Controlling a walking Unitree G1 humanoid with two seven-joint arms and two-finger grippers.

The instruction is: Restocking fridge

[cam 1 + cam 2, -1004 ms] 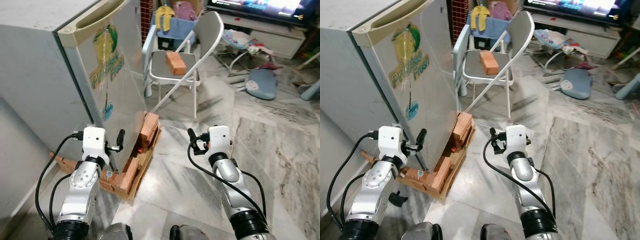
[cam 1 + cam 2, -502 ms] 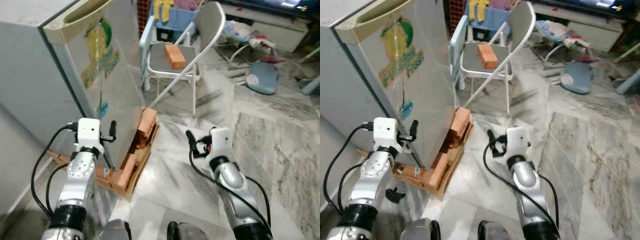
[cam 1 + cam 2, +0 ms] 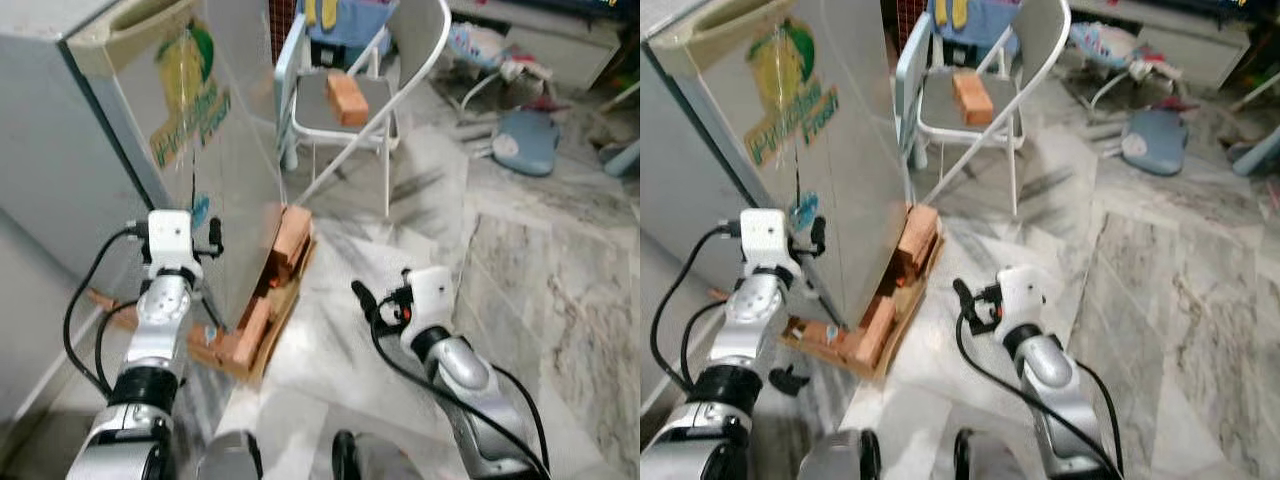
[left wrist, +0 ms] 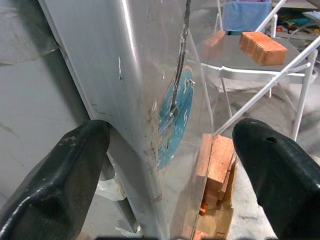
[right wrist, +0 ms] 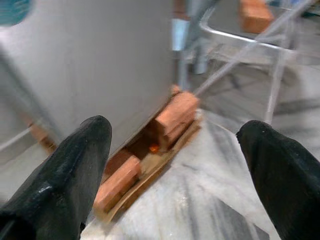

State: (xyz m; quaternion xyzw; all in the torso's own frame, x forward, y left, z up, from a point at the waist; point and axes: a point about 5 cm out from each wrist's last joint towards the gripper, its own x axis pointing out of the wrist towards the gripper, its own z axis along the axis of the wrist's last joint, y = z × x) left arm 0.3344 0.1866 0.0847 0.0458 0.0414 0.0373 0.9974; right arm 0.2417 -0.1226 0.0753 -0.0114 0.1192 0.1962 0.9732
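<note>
— Between your left gripper's (image 4: 170, 165) jaws, what do you have?

— You have the fridge's (image 3: 110, 130) front corner edge there, door shut, sticker (image 4: 172, 117) facing you. Both fingers are spread wide and hold nothing; the metal sits just beyond the tips, and I can't tell if they touch.

— And your right gripper (image 5: 175, 165)?

— Also wide open, empty, well above the marble floor (image 3: 560, 260), aimed at the bricks (image 3: 285, 250) and cardboard propping the fridge.

— How should you open it?

— I'd judge you want 1 finger hooked behind the door edge or the top handle recess (image 3: 150, 15), then pull slowly.

— What's unclear?

— The door seam and any stock to load: you see 1 brick (image 3: 347, 97) on the folding chair (image 3: 345, 110), no groceries.
</note>
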